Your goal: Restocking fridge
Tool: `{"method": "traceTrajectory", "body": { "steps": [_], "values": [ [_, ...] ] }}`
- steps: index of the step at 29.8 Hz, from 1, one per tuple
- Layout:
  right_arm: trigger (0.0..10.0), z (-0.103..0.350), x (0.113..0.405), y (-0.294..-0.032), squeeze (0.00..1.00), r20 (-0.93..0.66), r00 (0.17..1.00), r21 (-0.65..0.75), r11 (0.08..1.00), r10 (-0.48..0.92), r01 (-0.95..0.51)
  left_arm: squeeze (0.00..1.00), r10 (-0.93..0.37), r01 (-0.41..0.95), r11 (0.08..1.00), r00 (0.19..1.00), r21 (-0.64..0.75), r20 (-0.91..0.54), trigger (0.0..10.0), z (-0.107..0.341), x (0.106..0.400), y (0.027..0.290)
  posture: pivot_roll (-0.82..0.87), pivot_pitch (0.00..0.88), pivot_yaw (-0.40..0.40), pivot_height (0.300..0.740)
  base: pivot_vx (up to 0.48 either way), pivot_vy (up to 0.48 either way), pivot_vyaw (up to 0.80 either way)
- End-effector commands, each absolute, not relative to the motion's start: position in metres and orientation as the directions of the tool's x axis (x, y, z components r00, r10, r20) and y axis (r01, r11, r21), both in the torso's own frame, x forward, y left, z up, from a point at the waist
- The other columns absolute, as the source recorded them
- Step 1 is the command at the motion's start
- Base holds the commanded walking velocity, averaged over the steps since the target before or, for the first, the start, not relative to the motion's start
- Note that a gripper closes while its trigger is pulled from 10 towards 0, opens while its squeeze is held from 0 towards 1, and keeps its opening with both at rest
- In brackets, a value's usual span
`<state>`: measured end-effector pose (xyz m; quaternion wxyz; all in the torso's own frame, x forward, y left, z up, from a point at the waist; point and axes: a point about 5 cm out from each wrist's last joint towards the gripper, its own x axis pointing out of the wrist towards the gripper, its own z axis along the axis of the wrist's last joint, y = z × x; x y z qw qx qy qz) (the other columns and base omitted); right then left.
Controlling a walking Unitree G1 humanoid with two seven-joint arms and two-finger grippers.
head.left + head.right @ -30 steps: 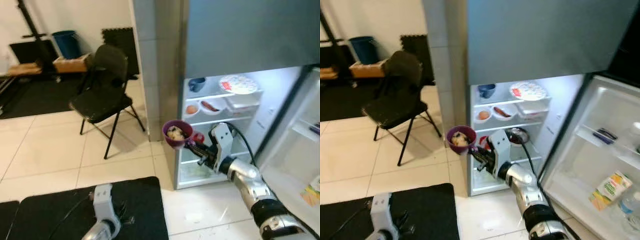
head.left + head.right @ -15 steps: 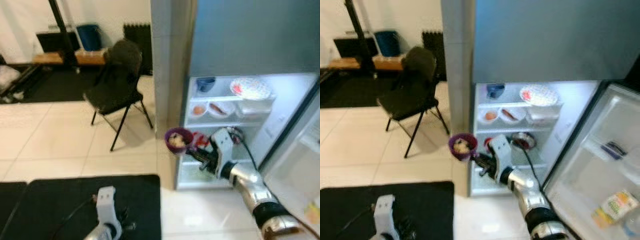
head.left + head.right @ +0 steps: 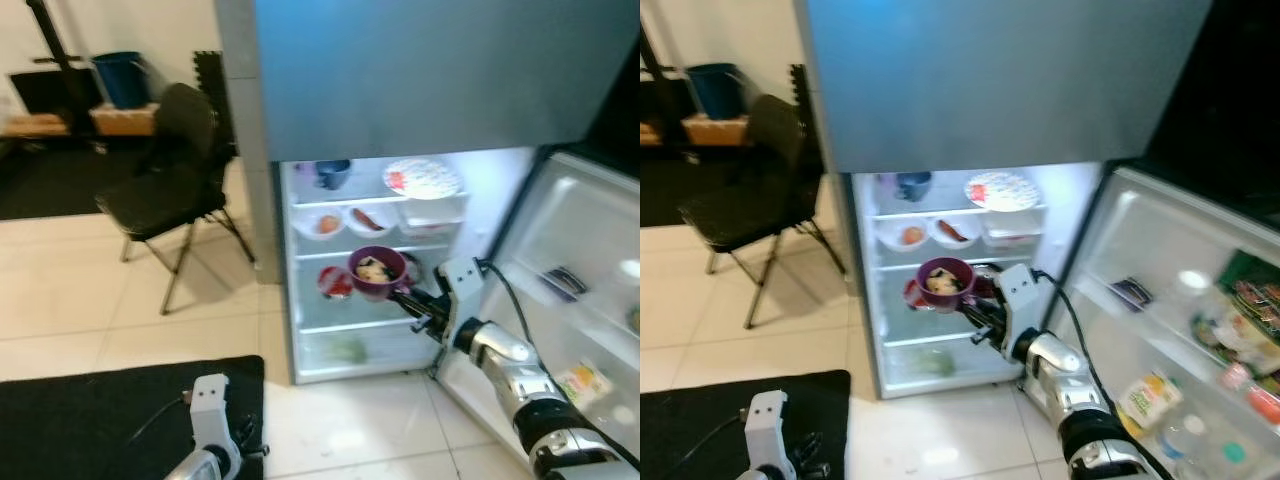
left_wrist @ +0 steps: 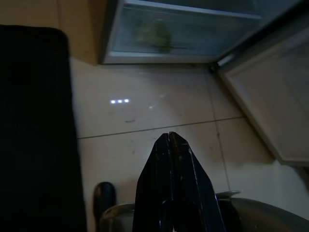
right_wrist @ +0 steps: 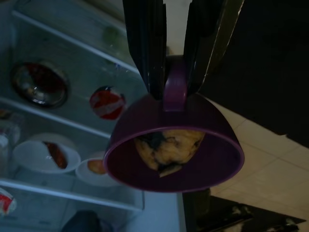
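A purple cup with food inside hangs in front of the open fridge's middle shelf. My right gripper is shut on the cup's handle, one black finger on each side. Just behind the cup on that shelf are a red-topped item and a metal bowl. The shelf above carries two white bowls of food and a clear box. On the top shelf sit a blue cup and a plate. My left gripper hangs shut, low over the floor.
The fridge door stands open to the right, with cartons and bottles in its racks. A black folding chair stands to the left of the fridge. A black mat lies on the tiled floor by my left arm.
The view has swung right. Relative to the fridge, my right gripper has carried the purple cup from beside its left edge to in front of the middle shelf.
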<state>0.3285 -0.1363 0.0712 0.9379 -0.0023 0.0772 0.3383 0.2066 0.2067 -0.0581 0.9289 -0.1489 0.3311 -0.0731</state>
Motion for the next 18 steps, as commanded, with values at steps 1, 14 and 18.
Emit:
{"method": "traceTrajectory", "body": {
  "steps": [1,14,18],
  "values": [
    [10.0,0.076,0.331,-0.135,0.0,-0.129,0.758,0.028,0.767,0.639,-0.641,0.0,-0.228,0.034,0.95,0.759,-0.311,-0.61,10.0,-0.059,0.205,0.209,0.03,0.0,-0.038,0.74,0.0,0.0,0.0],
    [10.0,0.076,0.332,-0.137,0.0,-0.133,0.761,0.028,0.769,0.636,-0.638,0.0,-0.317,0.149,0.939,0.729,-0.311,-0.607,10.0,-0.061,0.203,0.197,0.03,0.0,-0.037,0.74,0.0,-0.071,0.0],
    [10.0,0.077,0.333,-0.137,0.0,-0.131,0.76,0.026,0.769,0.636,-0.639,0.0,-0.321,0.162,0.939,0.728,-0.303,-0.606,10.0,-0.06,0.205,0.197,0.04,0.0,-0.036,0.74,0.0,-0.465,0.0]
  ]
}}
